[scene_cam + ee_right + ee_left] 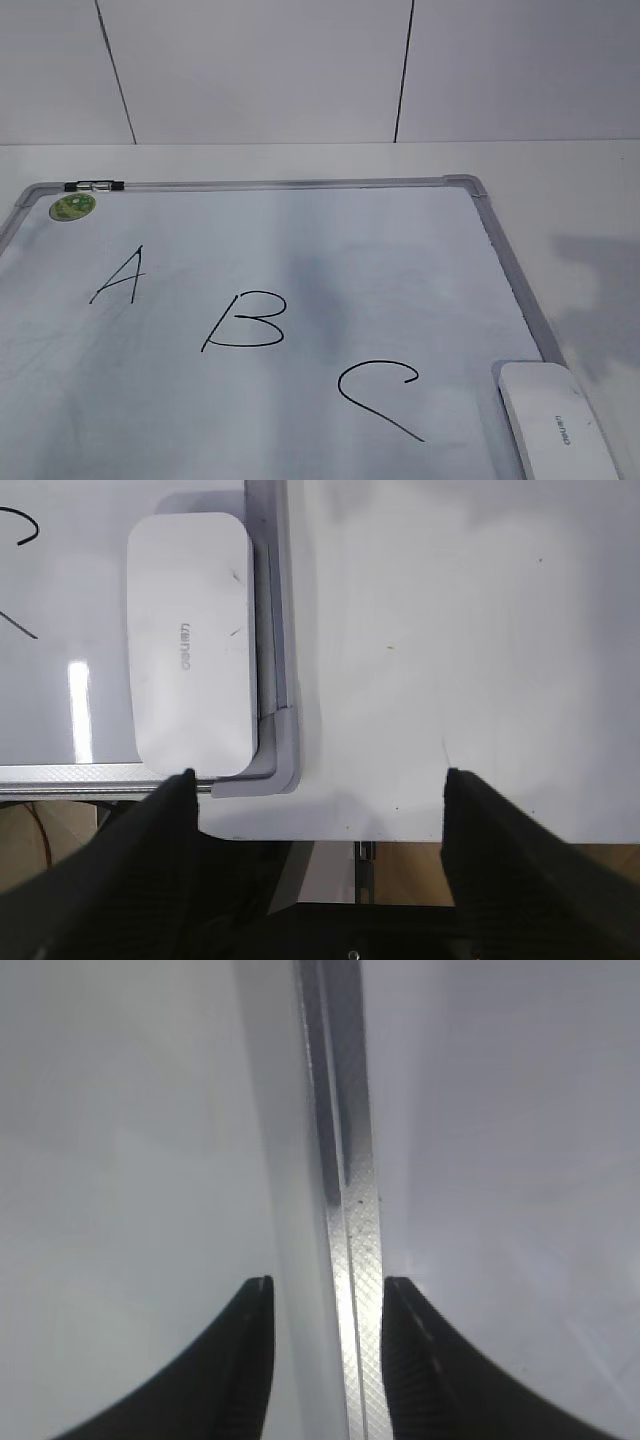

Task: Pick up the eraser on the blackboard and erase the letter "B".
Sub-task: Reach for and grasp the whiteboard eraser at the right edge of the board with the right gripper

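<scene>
The blackboard (300, 184) is a white board with a grey metal frame, lying flat on the table. The black letter "B" (250, 322) is drawn near its middle. The white eraser (555, 420) lies on the board's near right corner, against the frame. In the right wrist view the eraser (192, 645) is ahead and to the left of my right gripper (318, 775), which is wide open and empty over the bare table beside the board's corner piece (285, 750). My left gripper (327, 1285) is open and straddles a strip of the board's frame (355, 1210). Neither gripper shows in the exterior view.
A black "A" (120, 275) and "C" (380, 398) flank the "B". A round green sticker (72, 207) and a black-and-silver clip (95, 186) sit at the board's far left corner. White table (560, 200) lies right of the board; its front edge (400, 835) is under my right gripper.
</scene>
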Robot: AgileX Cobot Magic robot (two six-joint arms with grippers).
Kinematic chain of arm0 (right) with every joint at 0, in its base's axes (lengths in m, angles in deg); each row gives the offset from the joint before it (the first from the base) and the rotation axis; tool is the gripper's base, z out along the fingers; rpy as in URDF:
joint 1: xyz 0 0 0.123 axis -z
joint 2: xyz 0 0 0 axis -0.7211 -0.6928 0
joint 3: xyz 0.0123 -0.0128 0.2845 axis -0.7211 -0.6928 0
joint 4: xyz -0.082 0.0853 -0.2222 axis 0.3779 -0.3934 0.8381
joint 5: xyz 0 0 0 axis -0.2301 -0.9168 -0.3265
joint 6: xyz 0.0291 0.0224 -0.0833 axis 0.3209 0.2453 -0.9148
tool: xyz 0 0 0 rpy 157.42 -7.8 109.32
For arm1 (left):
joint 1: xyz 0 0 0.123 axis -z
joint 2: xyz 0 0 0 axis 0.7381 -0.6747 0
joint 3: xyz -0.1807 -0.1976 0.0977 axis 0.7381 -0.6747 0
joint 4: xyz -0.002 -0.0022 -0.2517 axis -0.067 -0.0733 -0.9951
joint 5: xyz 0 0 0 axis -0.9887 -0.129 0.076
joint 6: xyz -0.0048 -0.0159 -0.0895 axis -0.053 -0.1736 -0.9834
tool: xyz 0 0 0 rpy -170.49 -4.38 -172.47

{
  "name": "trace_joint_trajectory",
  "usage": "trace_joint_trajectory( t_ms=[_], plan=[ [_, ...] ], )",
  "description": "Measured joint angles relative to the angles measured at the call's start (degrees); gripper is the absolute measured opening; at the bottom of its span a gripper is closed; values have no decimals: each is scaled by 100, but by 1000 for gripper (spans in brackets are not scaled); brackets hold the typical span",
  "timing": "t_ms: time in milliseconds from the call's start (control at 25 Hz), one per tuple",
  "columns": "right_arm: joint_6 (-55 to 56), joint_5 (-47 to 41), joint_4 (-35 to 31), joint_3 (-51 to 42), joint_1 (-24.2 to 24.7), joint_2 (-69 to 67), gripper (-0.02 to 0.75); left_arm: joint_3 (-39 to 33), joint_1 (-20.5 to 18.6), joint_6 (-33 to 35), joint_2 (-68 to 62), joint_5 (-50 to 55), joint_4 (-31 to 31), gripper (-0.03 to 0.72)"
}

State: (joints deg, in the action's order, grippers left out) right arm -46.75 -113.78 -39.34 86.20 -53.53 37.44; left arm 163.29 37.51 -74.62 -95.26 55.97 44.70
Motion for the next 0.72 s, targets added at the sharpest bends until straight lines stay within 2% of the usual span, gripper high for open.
trace_joint_trajectory(
  t_ms=[240, 720],
  plan=[
    [0, 0, 0, 0, 0, 0, 566, 63, -169, 327, -358, -60, -358, 274],
    [11, 0, 0, 0, 0, 0, 566, 63, -177, 398, -604, -294, -420, 274]
  ],
)
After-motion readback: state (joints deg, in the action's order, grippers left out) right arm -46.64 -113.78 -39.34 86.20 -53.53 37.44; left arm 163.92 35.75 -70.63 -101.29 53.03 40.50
